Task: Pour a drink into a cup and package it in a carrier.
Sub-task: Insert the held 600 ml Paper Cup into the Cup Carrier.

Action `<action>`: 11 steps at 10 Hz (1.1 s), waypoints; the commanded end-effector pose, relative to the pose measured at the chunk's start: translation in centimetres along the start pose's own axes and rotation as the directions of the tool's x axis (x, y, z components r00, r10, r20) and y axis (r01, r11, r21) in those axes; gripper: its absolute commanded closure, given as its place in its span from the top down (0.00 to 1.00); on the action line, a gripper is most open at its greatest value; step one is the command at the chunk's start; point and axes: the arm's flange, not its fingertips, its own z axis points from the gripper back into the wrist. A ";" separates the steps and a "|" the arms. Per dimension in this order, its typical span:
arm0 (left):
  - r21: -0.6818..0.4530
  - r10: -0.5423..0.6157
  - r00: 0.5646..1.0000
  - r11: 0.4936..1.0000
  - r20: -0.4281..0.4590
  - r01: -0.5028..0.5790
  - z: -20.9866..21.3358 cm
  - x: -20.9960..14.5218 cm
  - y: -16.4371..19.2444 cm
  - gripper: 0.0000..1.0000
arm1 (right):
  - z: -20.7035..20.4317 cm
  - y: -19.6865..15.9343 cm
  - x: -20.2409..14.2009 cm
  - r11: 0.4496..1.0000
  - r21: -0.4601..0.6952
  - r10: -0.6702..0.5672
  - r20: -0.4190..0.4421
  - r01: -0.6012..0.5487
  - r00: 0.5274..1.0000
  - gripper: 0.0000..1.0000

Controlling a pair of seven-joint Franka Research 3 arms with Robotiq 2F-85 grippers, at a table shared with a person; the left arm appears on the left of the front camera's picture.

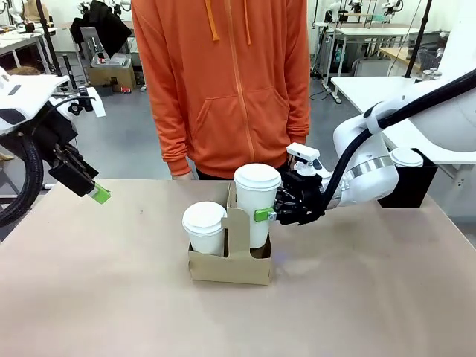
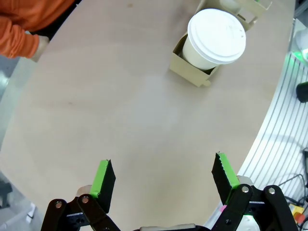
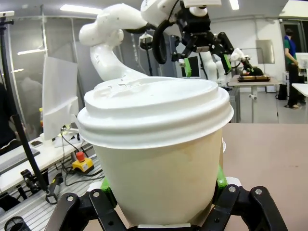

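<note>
A brown cardboard carrier [image 1: 232, 266] stands mid-table, and a white lidded cup [image 1: 204, 225] sits in its left slot. A second, taller-standing white lidded cup [image 1: 257, 201] is in or just over the right slot, its base visible above the carrier's front wall. My right gripper [image 1: 269, 216] is shut on this cup's side. In the right wrist view the cup [image 3: 159, 139] sits between the green pads [image 3: 220, 177]. My left gripper [image 1: 95, 193] hangs open at the far left, above the table. In its own view that gripper [image 2: 163, 185] holds nothing, with the carrier [image 2: 191, 72] and cup [image 2: 216, 34] far off. The drink is hidden.
A person in an orange hoodie [image 1: 223, 82] stands at the far edge, one sleeve [image 2: 19, 36] by the table. A black box-shaped holder [image 1: 407, 186] with a white lid [image 1: 407, 157] sits at the right, behind my right arm. Bare tabletop [image 1: 111, 297] lies in front and to the left.
</note>
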 end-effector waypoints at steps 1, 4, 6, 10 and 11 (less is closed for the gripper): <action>0.006 -0.003 1.000 1.000 0.004 0.003 0.0 0.0 0.1 1.00 | -0.4 0.4 -1.4 0.999 0.029 0.016 0.003 -0.016 1.000 0.85; 0.006 -0.003 1.000 1.000 0.004 0.003 0.0 0.0 0.1 1.00 | -0.1 0.7 -2.5 0.999 0.032 0.002 -0.003 -0.002 1.000 0.85; 0.006 -0.003 1.000 1.000 0.004 0.003 0.0 0.0 0.1 1.00 | 0.4 0.6 -3.6 0.999 0.040 -0.012 -0.005 0.012 1.000 0.85; 0.006 -0.003 1.000 1.000 0.004 0.003 0.0 0.0 0.1 1.00 | 0.7 0.6 -4.8 0.998 0.058 -0.020 -0.032 0.022 0.999 0.85; 0.006 -0.003 1.000 1.000 0.004 0.003 0.0 0.0 0.1 1.00 | 0.8 0.4 -5.3 0.998 0.066 -0.018 -0.042 0.021 0.999 0.85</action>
